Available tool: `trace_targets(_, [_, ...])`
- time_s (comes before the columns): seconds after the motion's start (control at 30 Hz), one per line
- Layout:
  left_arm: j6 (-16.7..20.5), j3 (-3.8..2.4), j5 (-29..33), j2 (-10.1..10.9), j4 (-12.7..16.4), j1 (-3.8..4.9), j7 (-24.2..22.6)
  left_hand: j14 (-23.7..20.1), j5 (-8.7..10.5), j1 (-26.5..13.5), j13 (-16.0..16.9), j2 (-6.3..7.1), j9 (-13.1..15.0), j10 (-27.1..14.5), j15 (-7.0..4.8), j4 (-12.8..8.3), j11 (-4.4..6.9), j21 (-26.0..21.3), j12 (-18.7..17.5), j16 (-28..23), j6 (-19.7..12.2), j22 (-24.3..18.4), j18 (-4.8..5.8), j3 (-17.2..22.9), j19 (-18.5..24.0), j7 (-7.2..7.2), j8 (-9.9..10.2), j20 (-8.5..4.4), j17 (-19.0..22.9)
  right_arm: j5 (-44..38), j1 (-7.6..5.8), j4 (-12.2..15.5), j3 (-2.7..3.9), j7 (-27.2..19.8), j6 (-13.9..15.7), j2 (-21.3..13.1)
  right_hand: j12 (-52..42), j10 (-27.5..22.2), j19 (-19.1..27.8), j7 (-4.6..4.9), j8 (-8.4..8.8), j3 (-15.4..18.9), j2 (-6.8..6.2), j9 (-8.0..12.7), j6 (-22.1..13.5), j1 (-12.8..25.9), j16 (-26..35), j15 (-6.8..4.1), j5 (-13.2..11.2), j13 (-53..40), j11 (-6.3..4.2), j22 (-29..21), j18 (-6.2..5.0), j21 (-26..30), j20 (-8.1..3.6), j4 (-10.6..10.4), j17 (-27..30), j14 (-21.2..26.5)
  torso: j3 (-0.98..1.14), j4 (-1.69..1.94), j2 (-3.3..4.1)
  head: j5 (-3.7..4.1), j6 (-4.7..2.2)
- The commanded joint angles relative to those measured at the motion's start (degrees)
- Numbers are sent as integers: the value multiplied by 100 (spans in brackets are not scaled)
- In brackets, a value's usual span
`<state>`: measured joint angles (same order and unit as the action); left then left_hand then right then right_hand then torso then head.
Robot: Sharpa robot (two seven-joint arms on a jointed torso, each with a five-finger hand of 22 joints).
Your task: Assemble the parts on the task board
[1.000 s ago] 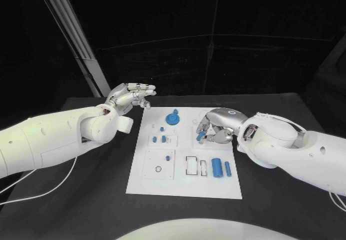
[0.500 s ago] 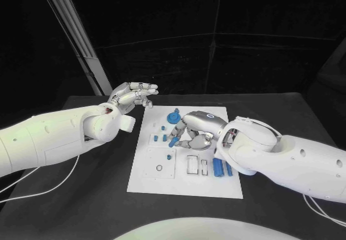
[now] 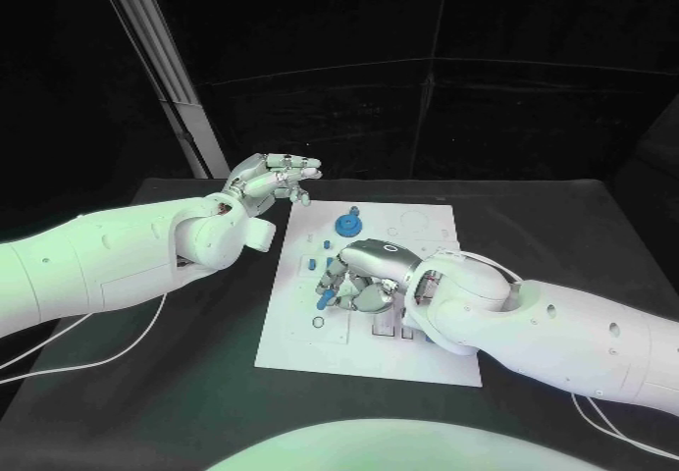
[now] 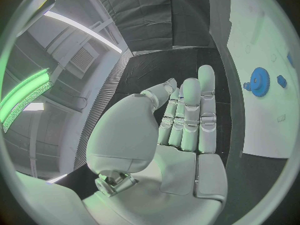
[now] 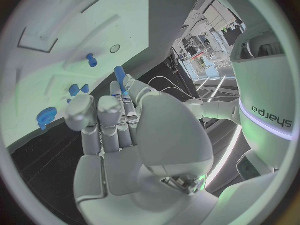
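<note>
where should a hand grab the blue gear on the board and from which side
Probably by its raised centre hub, coming straight down from above. The blue gear lies flat on the task board, so its toothed rim sits against the surface, and smaller blue parts lie close beside it.

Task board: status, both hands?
Left hand open, off the task board, holding nothing. Right hand over mid-board, pinching a blue peg. Blue gear seated at far end. Nothing in the way.
</note>
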<state>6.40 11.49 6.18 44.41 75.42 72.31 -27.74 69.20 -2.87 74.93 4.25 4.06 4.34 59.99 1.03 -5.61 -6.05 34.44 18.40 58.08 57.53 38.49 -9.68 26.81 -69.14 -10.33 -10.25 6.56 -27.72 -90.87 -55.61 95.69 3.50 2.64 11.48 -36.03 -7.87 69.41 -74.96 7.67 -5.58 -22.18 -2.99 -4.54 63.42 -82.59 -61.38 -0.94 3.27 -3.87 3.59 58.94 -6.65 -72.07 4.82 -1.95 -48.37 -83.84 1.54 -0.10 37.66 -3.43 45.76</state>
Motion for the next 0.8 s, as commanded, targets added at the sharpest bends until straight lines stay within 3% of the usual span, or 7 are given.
trace_targets(0.03, [-75,-4,13,-10,12,8,-23,-20,-38,39,-8,-11,-9,-31,1,-23,-11,-30,21,-36,-20,-6,-79,-6,40,-9,-21,2,6,-139,25,-93,-17,-75,-222,84,38,-6,-42,34,8,-33,42,0,24,40,-36,-8,28,8,32,0,35,-24,12,3,1,-53,2,2,-5,-38,25])
trace_targets(0.27, [-77,-4,13,-16,12,8,-19,-20,-38,39,-8,-11,-9,-31,1,-23,-11,-30,21,-36,-20,-6,-79,-6,40,-9,-21,2,6,-259,71,-227,-38,-31,-351,218,46,-8,-42,37,12,-35,40,1,21,49,-38,-5,27,7,36,2,35,-26,14,0,2,-52,5,-5,-6,-81,55])
trace_targets(0.8, [-91,-5,13,-48,-3,8,-17,-26,-37,46,-10,-15,-10,-37,1,-32,-13,-34,30,-35,-24,-9,-79,-11,41,-12,-25,2,14,-515,142,-339,-45,205,-548,359,61,-7,-34,41,22,-41,31,4,14,62,-40,-1,26,6,38,-8,33,-22,18,3,7,-49,6,-5,-6,-88,76])
